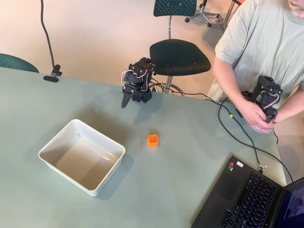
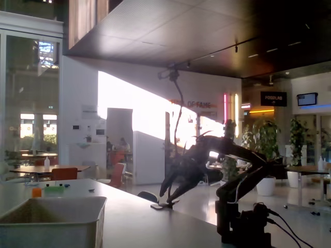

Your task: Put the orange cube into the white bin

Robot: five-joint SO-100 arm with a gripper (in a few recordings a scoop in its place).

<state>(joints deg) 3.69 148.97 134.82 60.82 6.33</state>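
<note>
The overhead view is evenly lit and sharp; soft shadows fall below and right of the white bin (image 1: 80, 156), and its glossy floor shows small glints. The fixed view is backlit by a bright sunlit patch of wall behind the gripper (image 2: 166, 194), leaving the arm a dark silhouette, hazy and soft.

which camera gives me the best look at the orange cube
The overhead view: the orange cube sits unobstructed on the table, right of the white bin. The fixed view shows nothing clearly identifiable as it.

Overhead view looking down on the table, fixed view low at table level, both sharing the white bin (image 1: 81, 156).
</note>
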